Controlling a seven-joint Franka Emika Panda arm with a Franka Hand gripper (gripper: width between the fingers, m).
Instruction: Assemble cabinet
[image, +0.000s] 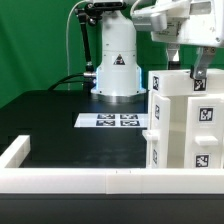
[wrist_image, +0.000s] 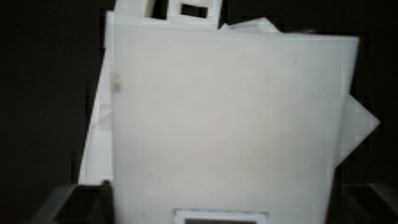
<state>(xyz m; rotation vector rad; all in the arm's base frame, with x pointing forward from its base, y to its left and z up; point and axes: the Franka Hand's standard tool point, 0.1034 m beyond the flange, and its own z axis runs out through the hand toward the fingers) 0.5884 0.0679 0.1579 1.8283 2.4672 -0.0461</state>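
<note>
The cabinet is a white boxy body with black-and-white tags, standing at the exterior view's right on the black table. My gripper comes down from above onto its top. In the wrist view a broad white panel of the cabinet fills the picture. My gripper has one dark finger against the panel's one edge and the other finger against the opposite edge. A second white piece shows behind the panel, tilted. A tag edge shows at the panel's near end.
The marker board lies flat on the table in front of the arm's white base. A low white rim frames the table along the front and the exterior view's left. A green wall stands behind.
</note>
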